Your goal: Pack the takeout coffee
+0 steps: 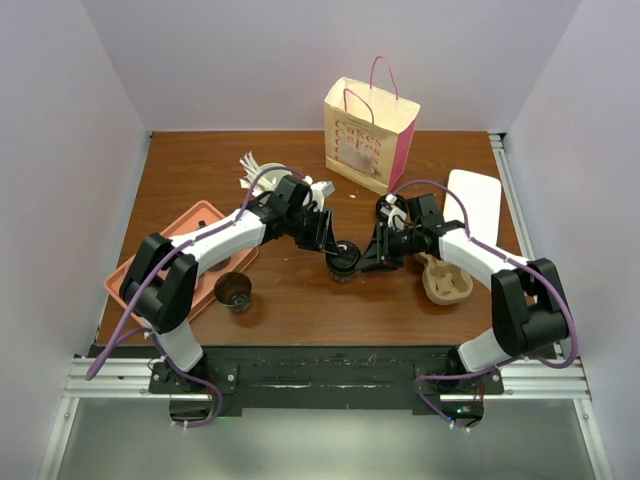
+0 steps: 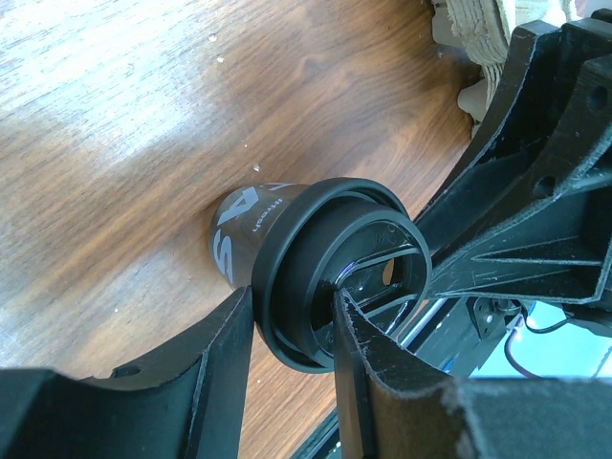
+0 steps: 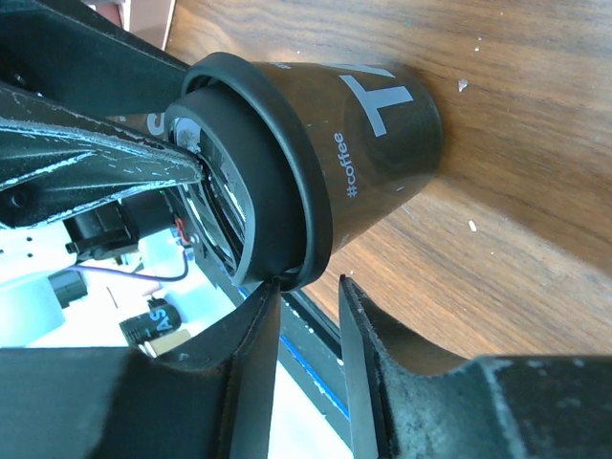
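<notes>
The small dark brown paper coffee cup (image 1: 342, 265) stands upright on the wooden table (image 1: 290, 300), at its middle, between the two arms. The left gripper (image 2: 292, 316) is clamped on the rim of the cup's round black plastic lid (image 2: 296, 249), one finger outside the rim and one on its top. The right gripper (image 3: 308, 287) meets the lid's edge from the opposite side, its jaws narrowly apart; whether they pinch it I cannot tell. White lettering (image 3: 346, 167) reads "#coffee" on the cup wall. A tan moulded-pulp carrier (image 1: 445, 280) lies near, to the right.
</notes>
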### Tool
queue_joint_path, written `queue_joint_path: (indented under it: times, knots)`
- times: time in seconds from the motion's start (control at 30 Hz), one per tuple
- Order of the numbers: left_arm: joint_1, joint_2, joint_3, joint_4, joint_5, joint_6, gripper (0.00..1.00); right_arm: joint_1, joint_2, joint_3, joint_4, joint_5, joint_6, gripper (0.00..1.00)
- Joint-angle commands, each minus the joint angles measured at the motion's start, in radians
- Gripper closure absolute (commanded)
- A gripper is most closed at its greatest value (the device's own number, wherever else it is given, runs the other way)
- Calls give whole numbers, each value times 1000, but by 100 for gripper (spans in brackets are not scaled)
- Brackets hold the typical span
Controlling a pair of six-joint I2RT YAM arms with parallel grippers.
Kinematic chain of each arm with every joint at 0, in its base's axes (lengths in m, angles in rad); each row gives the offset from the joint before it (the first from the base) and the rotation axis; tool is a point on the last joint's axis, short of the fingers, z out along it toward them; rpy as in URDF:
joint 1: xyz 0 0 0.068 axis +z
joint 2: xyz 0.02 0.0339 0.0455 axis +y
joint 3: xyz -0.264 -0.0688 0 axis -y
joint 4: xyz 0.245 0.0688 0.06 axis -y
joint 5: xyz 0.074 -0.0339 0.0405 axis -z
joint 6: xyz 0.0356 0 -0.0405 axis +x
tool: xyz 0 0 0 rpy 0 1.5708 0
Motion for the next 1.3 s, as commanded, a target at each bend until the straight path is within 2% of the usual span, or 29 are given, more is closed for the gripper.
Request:
queue_joint_path:
  times: [0.0, 0.23, 0.4, 0.57, 0.77, 0.87, 1.0, 1.1, 1.27]
  knots:
    - [-17, 112, -92, -225, -174, 37, 64, 1, 32, -30, -1, 160, -3, 70]
    - [-17, 120, -120, -222, -183, 31, 65, -1, 63, -62, -86, 333, -70, 74]
    - [-19, 124, -129, -219, -195, 28, 66, -1, 81, -82, -96, 399, -96, 75]
    - [-17, 112, -132, -226, -217, 10, 66, -1, 80, -15, -105, 476, -170, 75]
    - [-19, 65, -138, -226, -215, -46, 66, -2, 81, 221, -165, 344, -207, 65]
    - [-17, 55, -138, -217, -211, -75, 66, -1, 60, 254, -164, 283, -170, 61]
    - [-17, 45, -138, -216, -211, -106, 66, -1, -27, 208, -103, 215, -52, 52]
    - [-19, 28, -140, -197, -203, -130, 66, 2, -104, 130, 9, 165, 64, 45]
    - [-19, 28, -135, -188, -189, -176, 66, 36, -132, 76, 68, 210, 126, 34]
